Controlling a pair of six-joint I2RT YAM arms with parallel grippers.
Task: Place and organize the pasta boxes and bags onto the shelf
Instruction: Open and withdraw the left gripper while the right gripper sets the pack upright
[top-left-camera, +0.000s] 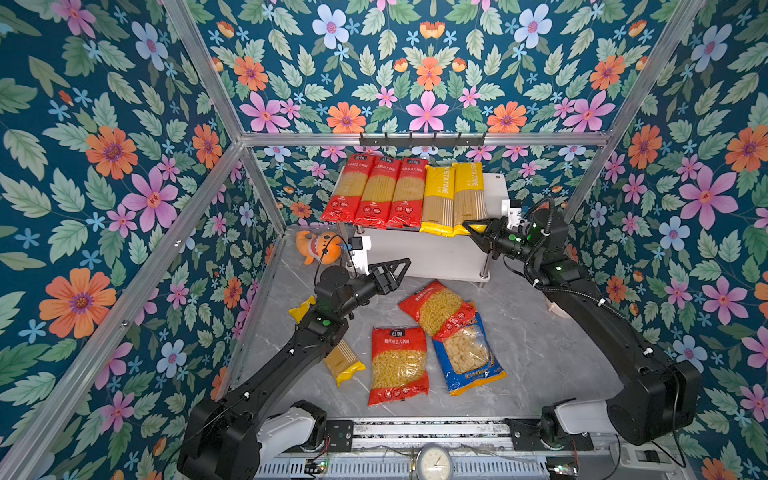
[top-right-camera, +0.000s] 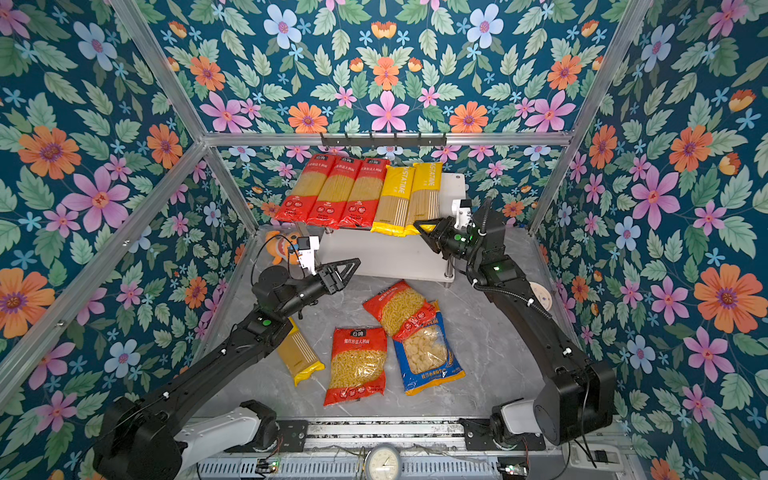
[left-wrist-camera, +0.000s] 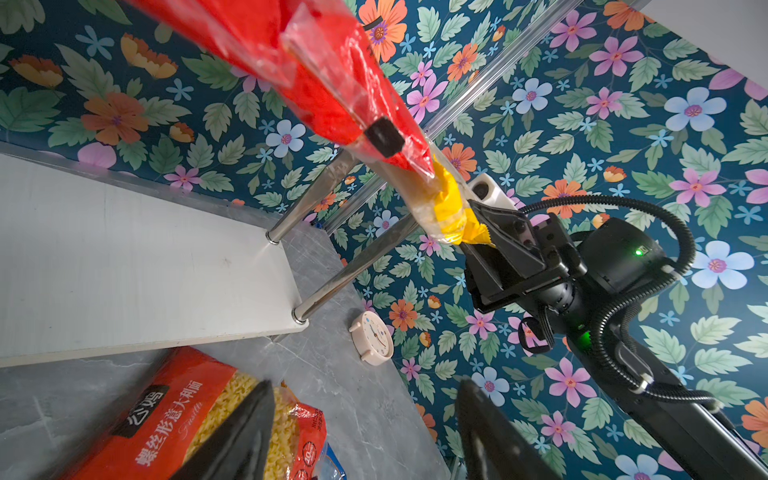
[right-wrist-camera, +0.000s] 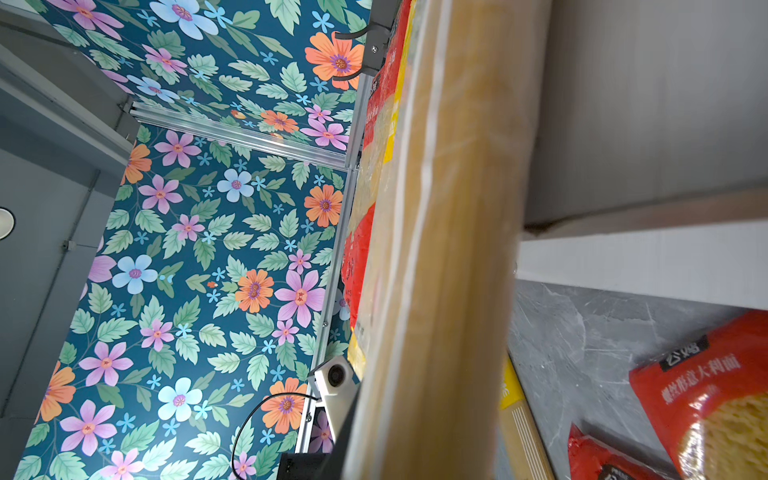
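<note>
The shelf (top-left-camera: 496, 187) stands at the back. Its top board carries three red spaghetti packs (top-left-camera: 376, 191) and two yellow packs (top-left-camera: 438, 199) side by side. My right gripper (top-left-camera: 473, 228) is shut on the near end of the rightmost yellow pack (top-left-camera: 469, 195), which fills the right wrist view (right-wrist-camera: 436, 249). My left gripper (top-left-camera: 401, 270) hangs open and empty before the lower board (left-wrist-camera: 124, 257). On the table lie a third yellow pack (top-left-camera: 343, 361) partly under my left arm, two red short-pasta bags (top-left-camera: 399, 365) (top-left-camera: 436, 309), and a blue-and-yellow bag (top-left-camera: 467, 357).
An orange plush toy (top-left-camera: 316, 247) sits left of the shelf. A small round clock (left-wrist-camera: 372, 338) lies on the table right of the shelf. A black hook rail (top-left-camera: 422, 139) hangs on the back wall. Floral walls close in three sides.
</note>
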